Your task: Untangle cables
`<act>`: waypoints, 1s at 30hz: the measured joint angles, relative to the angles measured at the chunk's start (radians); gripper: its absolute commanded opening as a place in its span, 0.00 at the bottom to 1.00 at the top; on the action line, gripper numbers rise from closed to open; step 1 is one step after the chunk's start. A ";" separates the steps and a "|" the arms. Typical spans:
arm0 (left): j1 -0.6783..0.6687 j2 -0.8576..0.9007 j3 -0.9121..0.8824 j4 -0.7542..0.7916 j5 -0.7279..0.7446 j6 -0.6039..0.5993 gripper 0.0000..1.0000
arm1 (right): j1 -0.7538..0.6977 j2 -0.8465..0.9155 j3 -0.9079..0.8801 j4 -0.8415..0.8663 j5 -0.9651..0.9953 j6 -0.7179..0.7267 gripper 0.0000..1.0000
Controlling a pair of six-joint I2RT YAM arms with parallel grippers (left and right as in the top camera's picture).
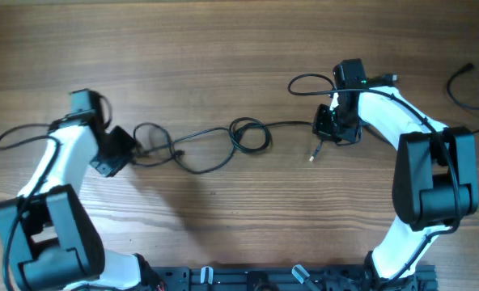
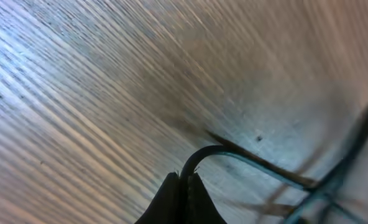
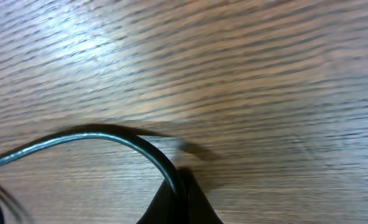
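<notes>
Cables [image 1: 215, 132]: on the table [image 1: 223, 48], strung left to right between the arms, loops mid-span.
Left gripper [image 2: 183, 182]: pinched shut on the cables' left end.
Right gripper [image 3: 176, 186]: clamped on the right end.
Why: probably opposed holds, so drawing apart opens the loops.

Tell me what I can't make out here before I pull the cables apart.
Overhead: the left gripper and right gripper cover their own fingertips, hiding the exact pinch points on the cables.
Overhead: the loops are too small to tell which strand crosses on top.
Left wrist: the strands at lower right are blurred.
Overhead: the separate cord at top right is cut by the frame's edge.
</notes>
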 measured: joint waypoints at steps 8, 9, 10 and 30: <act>0.324 0.004 -0.001 0.106 0.669 0.067 0.36 | -0.003 -0.004 0.002 -0.001 0.080 0.001 0.04; 0.370 0.004 -0.001 0.106 0.755 0.065 0.37 | -0.005 -0.005 0.002 0.000 0.090 0.001 0.04; 0.403 0.004 -0.001 0.108 0.830 0.067 0.39 | -0.008 -0.005 0.003 0.000 0.098 0.001 0.04; -0.078 0.005 0.001 0.053 0.560 0.141 0.80 | -0.047 0.010 -0.004 0.057 -0.136 -0.147 0.09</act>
